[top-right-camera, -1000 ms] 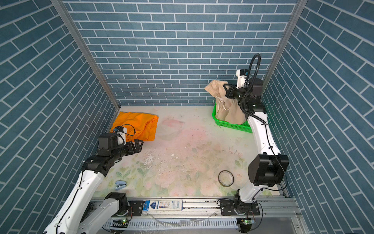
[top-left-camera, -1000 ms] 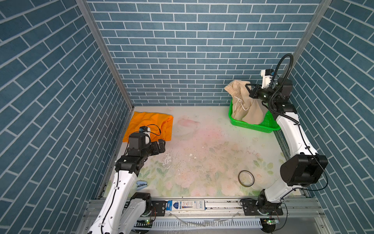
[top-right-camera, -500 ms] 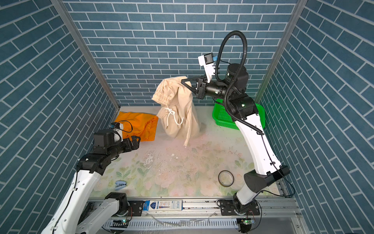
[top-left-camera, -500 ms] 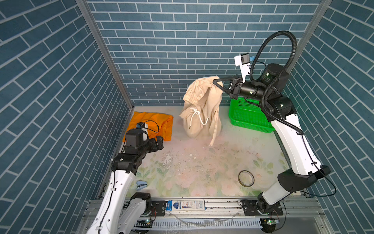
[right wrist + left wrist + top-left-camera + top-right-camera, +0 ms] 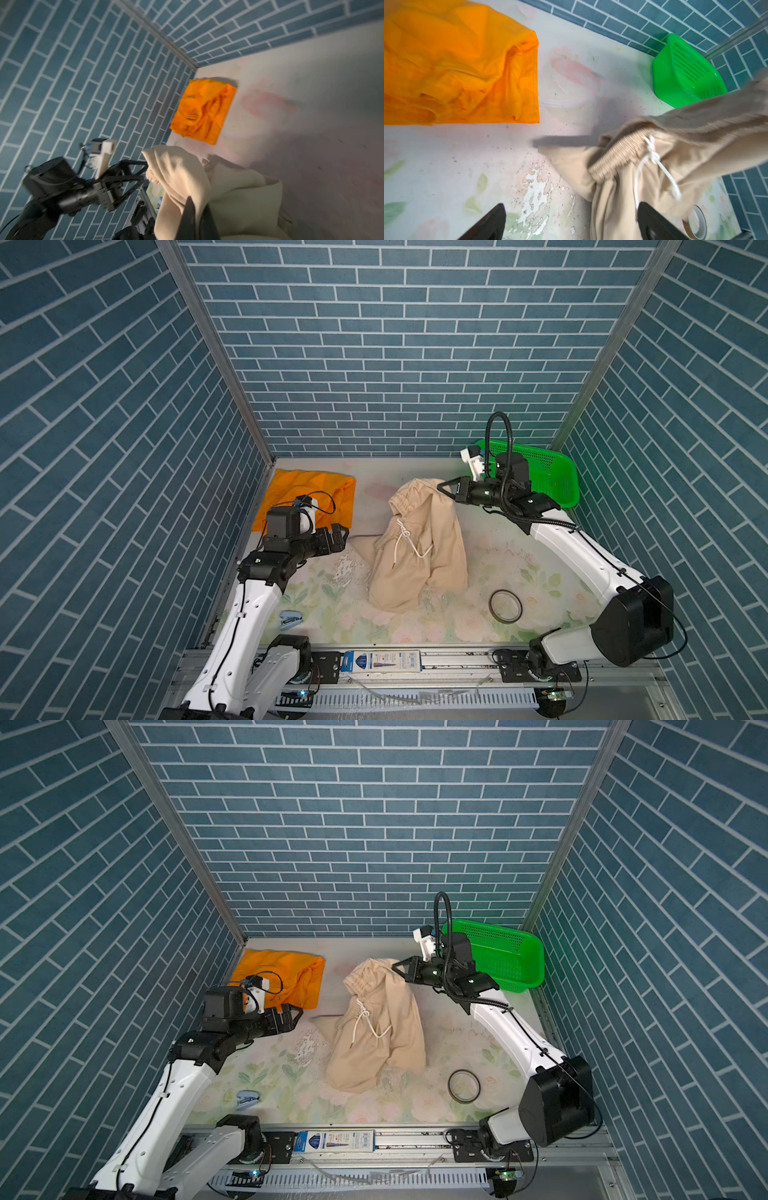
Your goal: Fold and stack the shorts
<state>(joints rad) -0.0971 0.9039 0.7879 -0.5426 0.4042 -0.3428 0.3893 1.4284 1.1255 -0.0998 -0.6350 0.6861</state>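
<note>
Upper left, orange shorts point(image 5: 309, 493) appear folded; beige shorts point(image 5: 419, 547), crumpled mid-frame, not yet folded or stacked, right end effector point(image 5: 442, 488) clamped on them, left end effector point(image 5: 343, 535) apart, empty.

Layout in both top views. You have the corner shorts point(image 5: 307, 491) lying on the bench point(image 5: 528, 547) at its upper left, close to the back and left walls. The middle shorts point(image 5: 419, 547) sit at frame centre, lower part on the bench, upper edge up at the right end effector point(image 5: 441, 488), which points in from the right. Behind that arm the basket point(image 5: 552, 477) stands in the bench's upper-right corner. The left end effector point(image 5: 344, 538) sits between the two pairs, just below the corner shorts. The tape ring point(image 5: 505, 605) lies lower right of the middle shorts; a small object point(image 5: 291, 619) lies lower left.
</note>
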